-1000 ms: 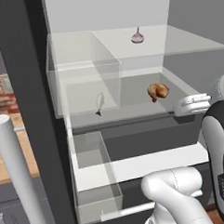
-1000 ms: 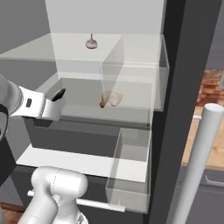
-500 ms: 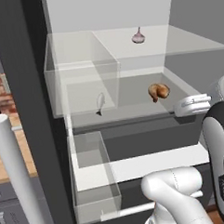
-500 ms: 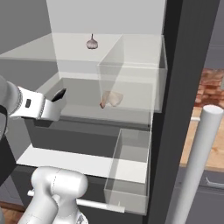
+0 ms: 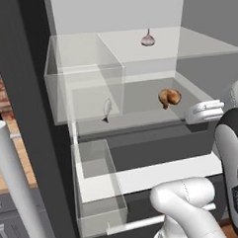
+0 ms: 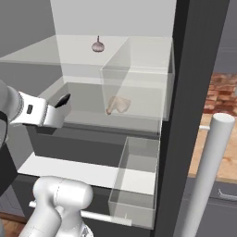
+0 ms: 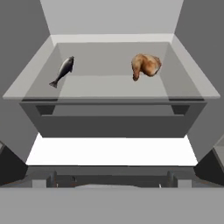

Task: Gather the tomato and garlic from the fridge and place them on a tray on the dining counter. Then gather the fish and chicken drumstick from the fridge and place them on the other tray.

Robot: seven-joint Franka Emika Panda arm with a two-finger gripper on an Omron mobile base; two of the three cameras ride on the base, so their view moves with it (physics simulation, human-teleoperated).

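Left base view: garlic (image 5: 147,38) on the fridge's upper shelf (image 5: 196,45); fish (image 5: 106,109) and drumstick (image 5: 169,97) apart on the shelf below; hand (image 5: 205,110) spread, empty, at that shelf's front.
Right base view: hand (image 6: 59,104) left of drumstick (image 6: 117,104).
Hand view: fish (image 7: 64,70) left, drumstick (image 7: 145,65) right.

garlic (image 5: 147,38) on upper shelf | fish (image 7: 63,70) left of drumstick (image 7: 145,65), shelf below

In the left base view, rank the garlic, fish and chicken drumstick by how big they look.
1. chicken drumstick, largest.
2. and 3. fish and garlic: too close to rank; the fish is longer but thin, and the garlic sits farther back, so nearness may mislead.
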